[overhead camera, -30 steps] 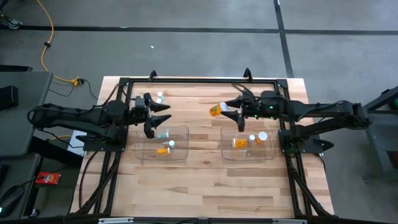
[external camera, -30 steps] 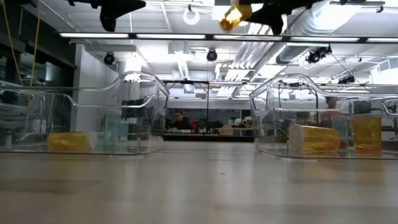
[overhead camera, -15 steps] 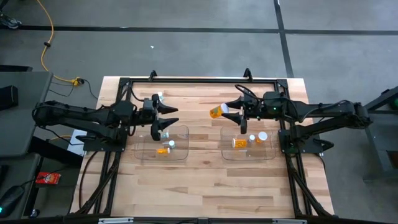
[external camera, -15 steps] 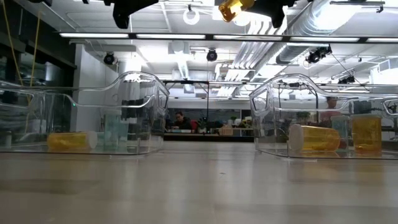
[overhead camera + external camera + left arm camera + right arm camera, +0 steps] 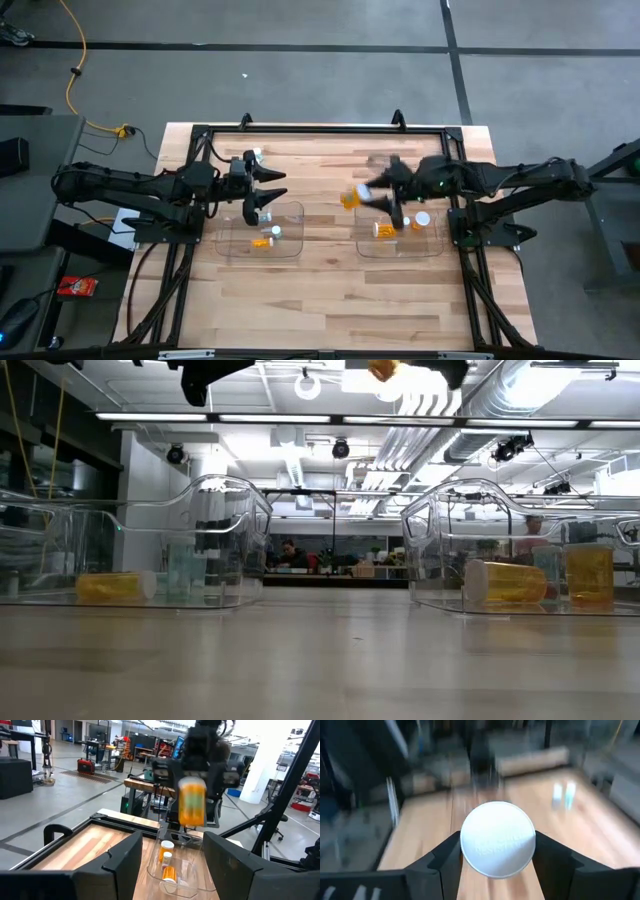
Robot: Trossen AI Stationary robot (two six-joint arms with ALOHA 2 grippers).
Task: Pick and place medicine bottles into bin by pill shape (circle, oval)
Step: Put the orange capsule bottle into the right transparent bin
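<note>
Swinging over toward its bin, the right gripper (image 5: 372, 197) now looks smeared in the high view, so it is moving fast. Half a second ago it was a bit farther back, with the bottle clear of the bin. Its fingers pinch an orange bottle (image 5: 348, 200), and the wrist view shows the white cap (image 5: 498, 839) held snug between them. The bottle is up in the air, just beside the left edge of the right bin (image 5: 432, 248). I think this means the bottle is about to be dropped in, but it is not over the bin yet. The left gripper (image 5: 262, 189) hangs over the far edge of the left bin (image 5: 292, 252) with its fingers spread and nothing in them; it has not moved in the last half second. The left bin holds an orange bottle (image 5: 262, 242) lying down and a few pale ones. The right bin already holds an orange bottle (image 5: 384, 230) on its side and two standing ones with white caps. Two more small bottles (image 5: 256, 155) stand on the table (image 5: 330, 300) at the far left, waiting. The tall clear wall of the right bin could get in the way if the gripper comes in too low.
</note>
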